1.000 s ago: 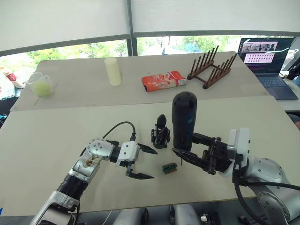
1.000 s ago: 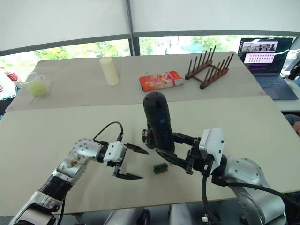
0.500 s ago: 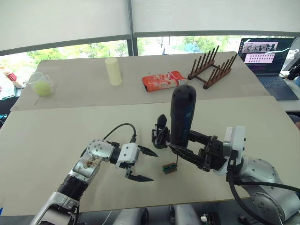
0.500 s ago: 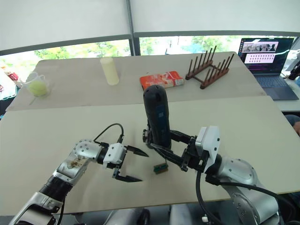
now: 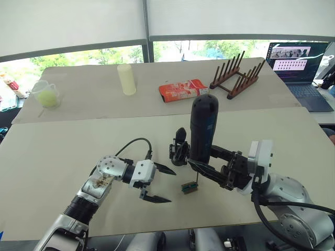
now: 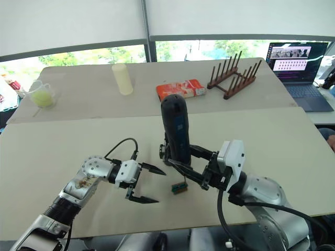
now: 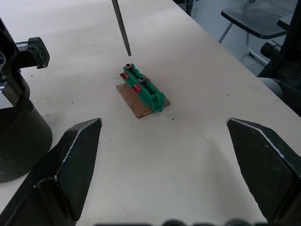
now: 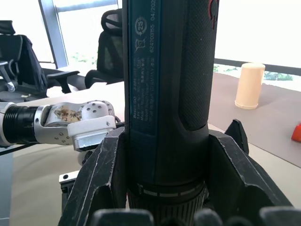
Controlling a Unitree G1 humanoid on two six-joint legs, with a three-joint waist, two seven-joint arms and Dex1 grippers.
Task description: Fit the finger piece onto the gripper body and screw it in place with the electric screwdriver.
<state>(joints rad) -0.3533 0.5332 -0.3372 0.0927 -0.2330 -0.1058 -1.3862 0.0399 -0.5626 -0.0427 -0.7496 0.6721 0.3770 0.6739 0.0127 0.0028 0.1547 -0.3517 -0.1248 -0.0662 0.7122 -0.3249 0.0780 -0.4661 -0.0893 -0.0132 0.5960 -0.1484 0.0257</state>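
The right hand (image 5: pixel 209 168) gripped the thick black cylindrical electric screwdriver (image 5: pixel 203 129) upright, bit just above a small green block (image 7: pixel 143 88) beside the black gripper body (image 5: pixel 179 148), while the left hand (image 5: pixel 161 183) gaped empty.

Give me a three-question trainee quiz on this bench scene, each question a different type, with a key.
1. True or false: the left gripper is shut on the small green block.
2. The right gripper holds: A) the gripper body B) the electric screwdriver C) the wooden rack
3. Fill in: the screwdriver's bit hovers just above the small green ____.

Key: 1 false; 2 B; 3 block
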